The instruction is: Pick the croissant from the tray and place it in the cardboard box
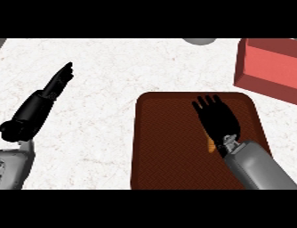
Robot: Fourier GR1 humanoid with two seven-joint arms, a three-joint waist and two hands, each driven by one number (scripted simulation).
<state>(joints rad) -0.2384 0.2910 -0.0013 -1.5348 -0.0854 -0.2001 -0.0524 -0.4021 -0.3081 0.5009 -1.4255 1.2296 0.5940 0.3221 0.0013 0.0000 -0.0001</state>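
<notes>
Orange croissant (210, 145): I see only a thin sliver, lying on dark brown rectangular tray (164, 147), at right wrist's edge, mostly hidden under hand. Black right hand (218, 119) over tray, fingers straight and splayed, gripping nothing. Salmon-red open-topped box (279, 71) by tray's far right corner; contact unclear to me. Black left hand (58, 82) rests at left over white marbled counter (112, 67), fingers straight.
</notes>
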